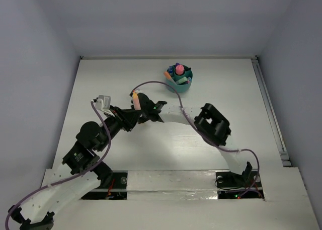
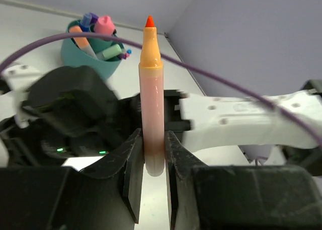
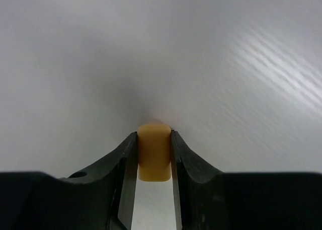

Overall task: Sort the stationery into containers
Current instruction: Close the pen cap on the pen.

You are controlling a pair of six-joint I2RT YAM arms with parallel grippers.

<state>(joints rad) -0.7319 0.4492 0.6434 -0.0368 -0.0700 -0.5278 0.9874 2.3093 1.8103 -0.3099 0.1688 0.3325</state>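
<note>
My left gripper (image 2: 152,142) is shut on the lower end of an uncapped orange pen (image 2: 151,99) and holds it upright, its bright orange tip pointing away. In the top view the pen (image 1: 135,101) is held mid-table between both grippers. My right gripper (image 3: 154,138) is shut on a small orange cap (image 3: 154,150), over bare white table. In the top view the right gripper (image 1: 144,104) sits right beside the pen and the left gripper (image 1: 131,113). The teal round organiser (image 1: 180,85) stands at the back, holding several pens and highlighters; it also shows in the left wrist view (image 2: 80,51).
A purple cable (image 1: 151,84) loops over the table from the right arm toward the organiser. The right arm's elbow (image 1: 214,122) is raised at centre right. Grey walls close the table at the back and sides.
</note>
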